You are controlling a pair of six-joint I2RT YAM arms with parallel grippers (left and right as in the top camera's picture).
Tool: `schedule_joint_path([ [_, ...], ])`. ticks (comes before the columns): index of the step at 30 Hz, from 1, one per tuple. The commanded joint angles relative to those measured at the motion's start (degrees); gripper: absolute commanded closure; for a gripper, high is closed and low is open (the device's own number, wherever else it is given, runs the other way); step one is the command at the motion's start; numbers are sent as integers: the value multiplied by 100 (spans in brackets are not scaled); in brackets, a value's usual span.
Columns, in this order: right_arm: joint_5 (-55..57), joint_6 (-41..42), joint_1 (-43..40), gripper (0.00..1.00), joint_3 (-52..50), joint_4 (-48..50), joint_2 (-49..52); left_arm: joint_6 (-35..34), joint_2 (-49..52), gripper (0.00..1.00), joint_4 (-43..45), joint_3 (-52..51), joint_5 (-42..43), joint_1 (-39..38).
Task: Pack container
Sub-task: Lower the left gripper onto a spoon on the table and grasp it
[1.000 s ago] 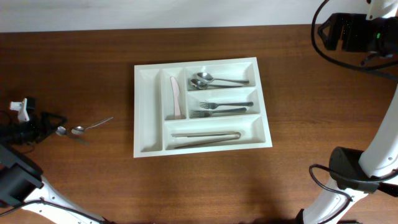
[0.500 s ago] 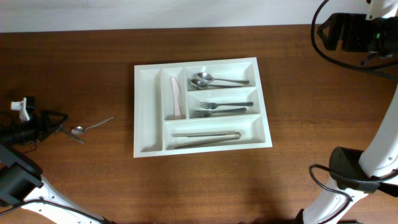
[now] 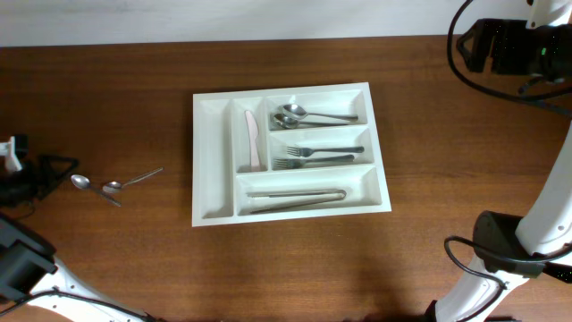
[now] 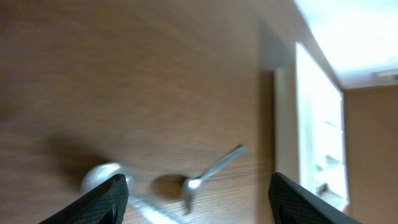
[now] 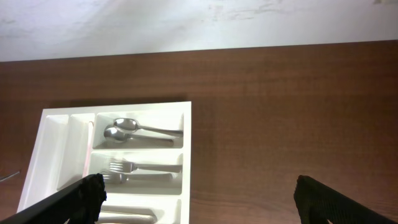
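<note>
White tray (image 3: 213, 154): there it sits, flat on the worktop (image 3: 429, 250), well apart from both sets of jaws and lying between them.
Left jaws: spread wide, the two dark tips at the bottom corners of the wrist view, pinching nothing.
Right jaws: spread wide too, nothing between them, up off the worktop at the far corner.
Loose spoons (image 3: 113, 186): two of them on the wood just ahead of the left jaws, between those jaws and the tray, one's handle running by the other's bowl.
Nearer spoon: its bowl lies close in front of one left tip in the wrist view; whether they touch, I cannot tell, the view is blurred.
Other spoon: bowl nearer the middle of the left jaws' gap, handle slanting away toward the tray.
Tray slot nearest the left jaws: the narrow upright one, bare white.
Knife (image 3: 253, 141): pale, lying in the second upright slot.
Packed spoons (image 3: 308, 115): two in the long slot at the right-jaws end.
Forks (image 3: 317, 156): two in the middle long slot, side by side.
Tongs (image 3: 295, 197): alone in the long slot farthest from the right jaws.
</note>
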Motion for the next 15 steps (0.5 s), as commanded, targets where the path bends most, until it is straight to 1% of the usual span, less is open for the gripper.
schedule_joint_path([
  [1,9,-11,-22,1,63,17,26,149,44,26,24,76,-608,90],
  [5,9,-11,-22,1,63,17,26,149,44,25,55,76,-599,11],
  [10,9,-11,-22,1,63,17,26,118,44,26,238,7,-1027,-160],
  [13,9,-11,-22,1,63,17,26,-293,52,26,446,-37,-1456,-216],
  [15,9,-11,-22,1,63,17,26,-310,52,26,498,-37,-1467,-219],
])
